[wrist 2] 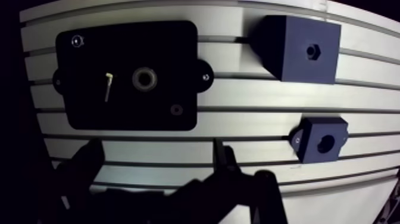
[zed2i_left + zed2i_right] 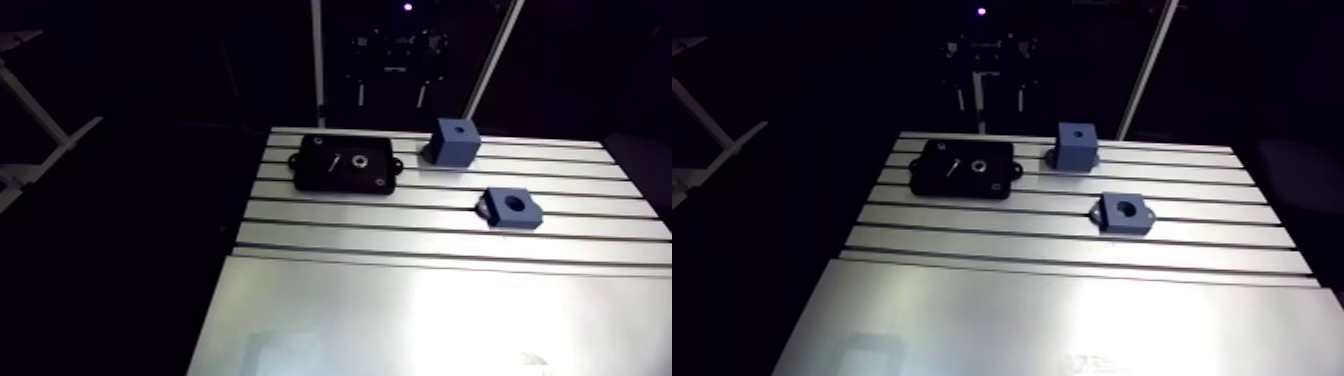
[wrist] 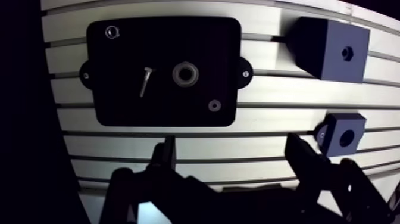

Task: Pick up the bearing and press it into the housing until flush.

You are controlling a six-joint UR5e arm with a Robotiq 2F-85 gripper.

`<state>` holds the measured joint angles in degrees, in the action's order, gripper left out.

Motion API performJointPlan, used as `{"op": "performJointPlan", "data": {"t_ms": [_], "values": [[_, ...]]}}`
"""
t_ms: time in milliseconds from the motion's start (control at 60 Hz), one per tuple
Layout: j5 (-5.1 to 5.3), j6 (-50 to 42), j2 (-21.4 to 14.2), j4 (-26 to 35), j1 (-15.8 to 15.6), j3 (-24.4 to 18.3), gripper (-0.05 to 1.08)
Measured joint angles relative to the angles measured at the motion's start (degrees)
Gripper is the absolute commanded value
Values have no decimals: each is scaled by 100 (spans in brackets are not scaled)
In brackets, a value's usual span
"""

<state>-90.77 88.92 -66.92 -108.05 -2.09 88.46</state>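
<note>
Hanging over the tabletop (image 3: 268,101), the end effector (image 3: 232,149) has its two fingers wide apart and holds nothing. The bearing (image 3: 186,74) sits in the black tray (image 3: 119,95), next to a screw (image 3: 146,80). The blue housing (image 3: 342,136) lies apart from the tray.

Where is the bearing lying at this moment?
In the wrist view the bearing lies on the black tray, beside the screw, ahead of the open hand.

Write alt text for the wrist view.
Open end effector hovers over the slotted table, short of a black tray holding a bearing, a screw and a washer. A tall blue block and a bored blue housing sit beside it.
</note>
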Motion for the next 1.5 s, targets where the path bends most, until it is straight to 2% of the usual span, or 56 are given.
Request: {"op": "performJointPlan", "data": {"t_ms": [200,300,400,633,1083,1500], "values": [[11,7,130,-170,-15,41,5],[20,10,201,-263,-35,63,14],[29,13,278,-348,-62,71,29],[52,14,511,-539,-144,23,40],[79,10,958,-671,-265,-246,39],[74,10,1130,-665,-274,-299,39]]}}
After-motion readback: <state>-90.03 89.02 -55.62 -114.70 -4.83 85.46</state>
